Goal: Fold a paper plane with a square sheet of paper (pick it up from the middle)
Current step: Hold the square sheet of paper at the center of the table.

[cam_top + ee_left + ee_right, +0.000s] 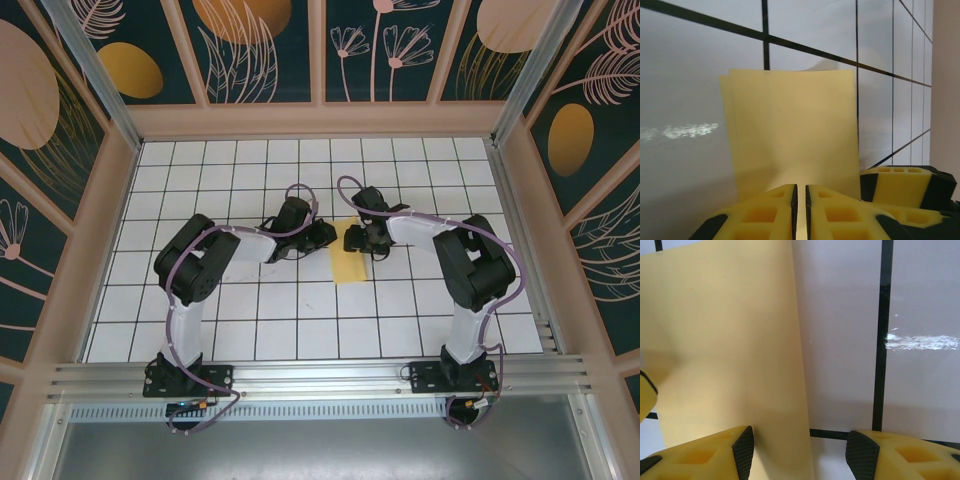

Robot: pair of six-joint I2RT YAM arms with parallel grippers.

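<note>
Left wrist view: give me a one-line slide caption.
The left gripper pinches the near edge of the square sheet of paper, folded double on the white grid table.

I count one sheet of paper (349, 262) on one table (300, 320). I run two arms, the left arm (200, 262) and the right arm (470, 262). That gives two claws, the left claw (325, 236) and the right claw (356, 240).

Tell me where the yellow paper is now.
In the top view the yellow paper lies mid-table, between the left hand and the right hand.
</note>
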